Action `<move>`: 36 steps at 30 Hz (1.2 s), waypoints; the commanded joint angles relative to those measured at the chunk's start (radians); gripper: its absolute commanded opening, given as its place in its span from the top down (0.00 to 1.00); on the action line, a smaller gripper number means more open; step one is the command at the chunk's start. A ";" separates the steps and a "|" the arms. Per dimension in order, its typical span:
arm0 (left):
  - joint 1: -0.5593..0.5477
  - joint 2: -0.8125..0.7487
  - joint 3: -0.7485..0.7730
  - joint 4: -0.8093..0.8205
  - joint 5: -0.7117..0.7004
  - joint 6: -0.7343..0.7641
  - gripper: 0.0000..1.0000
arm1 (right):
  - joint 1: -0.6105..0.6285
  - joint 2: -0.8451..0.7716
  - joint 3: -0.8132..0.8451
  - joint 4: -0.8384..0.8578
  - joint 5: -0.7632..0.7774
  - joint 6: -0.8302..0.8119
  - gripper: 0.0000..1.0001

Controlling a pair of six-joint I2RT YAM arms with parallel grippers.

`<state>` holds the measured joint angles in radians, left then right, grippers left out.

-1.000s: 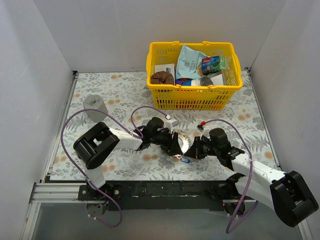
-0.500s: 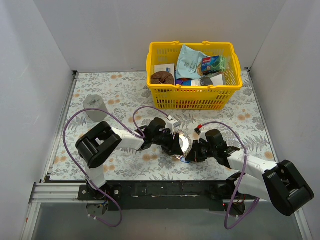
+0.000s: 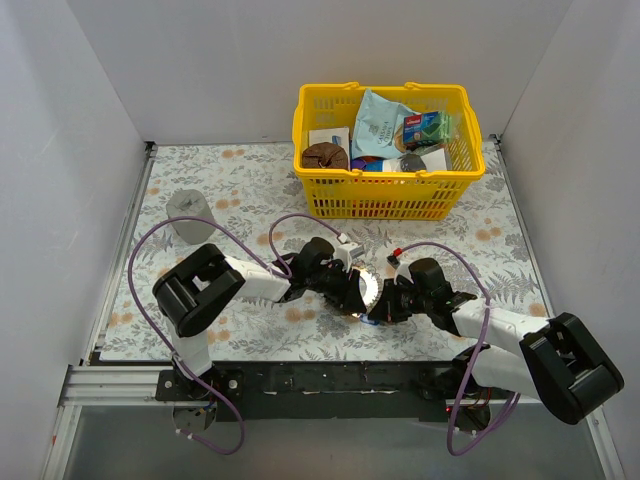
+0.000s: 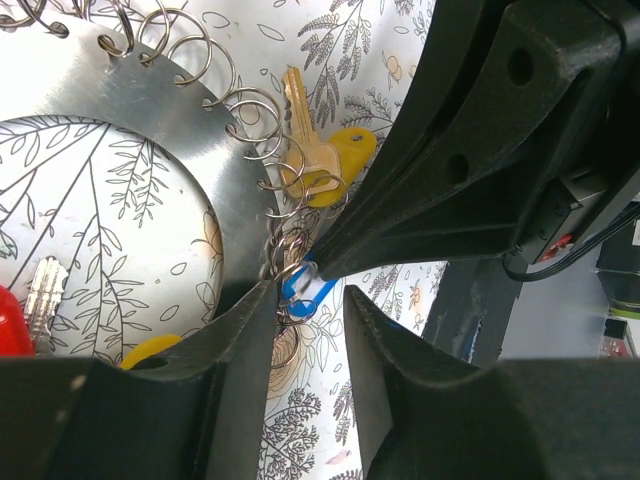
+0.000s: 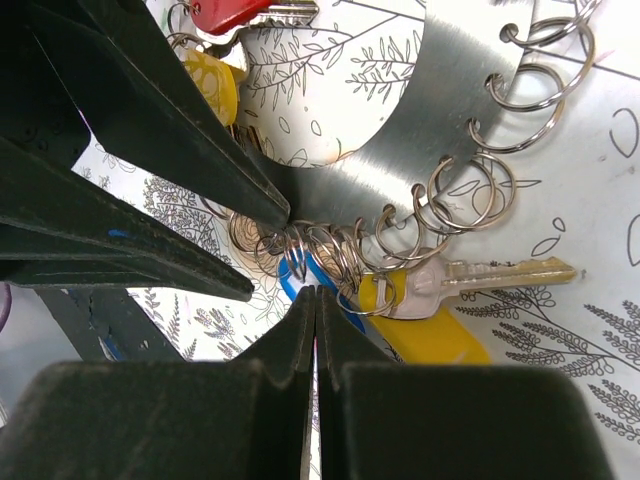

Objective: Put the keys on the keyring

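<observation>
- Left fingers (image 4: 240, 350) stand spread, the blue key (image 4: 305, 292) lying in the gap between them.
- Right fingers (image 5: 285, 350) are pressed together, their tip against the wire loops (image 5: 330, 250) beside that key.
- The keyring (image 3: 367, 287) lies flat on the table (image 3: 240, 180), toward 6 o'clock of its middle, between both arms.
- In the left wrist view a yellow key (image 4: 325, 165) sits against the loops at the ring's 3 o'clock.
- A red key (image 5: 235, 12) lies in the hole.
- The yellow basket (image 3: 385, 200) stands at 12 o'clock from the ring.
</observation>
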<state>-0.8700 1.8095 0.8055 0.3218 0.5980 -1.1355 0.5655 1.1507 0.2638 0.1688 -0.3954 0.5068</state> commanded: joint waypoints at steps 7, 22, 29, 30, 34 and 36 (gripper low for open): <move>-0.009 0.025 0.034 -0.010 0.002 0.034 0.76 | 0.007 0.015 0.008 0.018 0.024 -0.008 0.99; -0.009 -0.079 0.004 0.013 -0.033 0.031 0.73 | 0.007 -0.134 -0.009 -0.002 0.003 -0.022 0.55; -0.009 -0.183 0.004 0.052 -0.014 0.033 0.69 | 0.007 -0.213 -0.008 -0.037 0.035 -0.005 0.34; -0.009 -0.194 0.007 0.051 -0.023 0.033 0.68 | 0.005 -0.218 -0.009 -0.037 0.038 -0.001 0.34; -0.009 -0.252 0.012 0.023 -0.075 0.034 0.67 | 0.007 -0.192 -0.020 -0.012 0.012 0.018 0.38; -0.007 -0.272 0.008 0.016 -0.093 0.037 0.67 | 0.005 -0.180 -0.024 0.015 0.003 0.027 0.42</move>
<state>-0.8734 1.6188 0.8082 0.3302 0.5484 -1.1145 0.5697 0.9512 0.2630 0.1375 -0.3840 0.5079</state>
